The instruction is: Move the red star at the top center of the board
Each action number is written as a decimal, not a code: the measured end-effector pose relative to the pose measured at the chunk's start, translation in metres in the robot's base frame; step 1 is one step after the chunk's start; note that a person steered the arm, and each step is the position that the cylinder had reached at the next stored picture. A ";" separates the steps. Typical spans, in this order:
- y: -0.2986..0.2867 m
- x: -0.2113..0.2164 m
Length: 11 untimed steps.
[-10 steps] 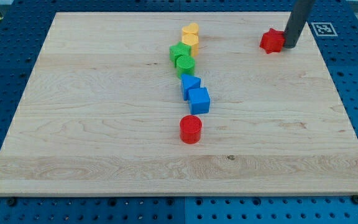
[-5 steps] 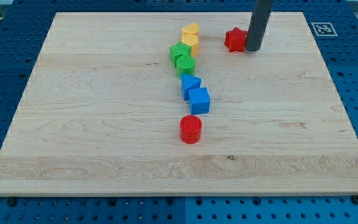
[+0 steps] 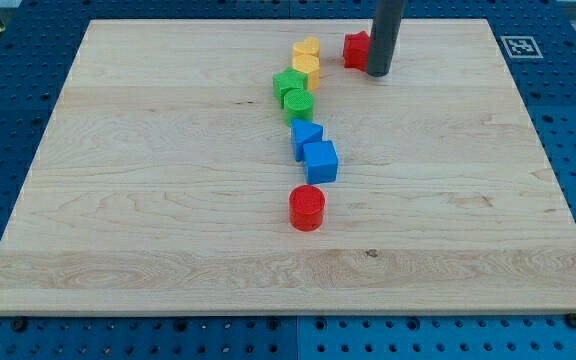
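Note:
The red star [image 3: 355,49] lies near the view's top, just right of centre, partly hidden by my rod. My tip [image 3: 379,72] touches the star's right side. To the star's left are two yellow blocks [image 3: 307,57], close together. Below them sit a green star [image 3: 288,82] and a green cylinder [image 3: 299,103]. Further down are a blue triangle-like block [image 3: 306,135], a blue cube [image 3: 320,161] and a red cylinder [image 3: 307,207].
The wooden board [image 3: 148,200] lies on a blue pegboard table. A black-and-white marker tag [image 3: 519,46] sits at the board's top right corner. The blocks form a line down the board's middle.
My tip has slid to the view's left and slightly up, pushing the red star from the top right towards the yellow blocks. The other blocks have not moved.

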<state>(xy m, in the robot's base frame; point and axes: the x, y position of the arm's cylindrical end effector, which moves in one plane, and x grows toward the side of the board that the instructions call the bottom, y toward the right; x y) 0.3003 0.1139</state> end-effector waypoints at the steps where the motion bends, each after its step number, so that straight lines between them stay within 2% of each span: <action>1: -0.007 -0.011; 3: -0.025 -0.040; 4: -0.021 -0.035; 5: 0.008 -0.028; 7: 0.008 -0.078; 11: -0.017 -0.060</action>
<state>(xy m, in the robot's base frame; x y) 0.2406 0.0965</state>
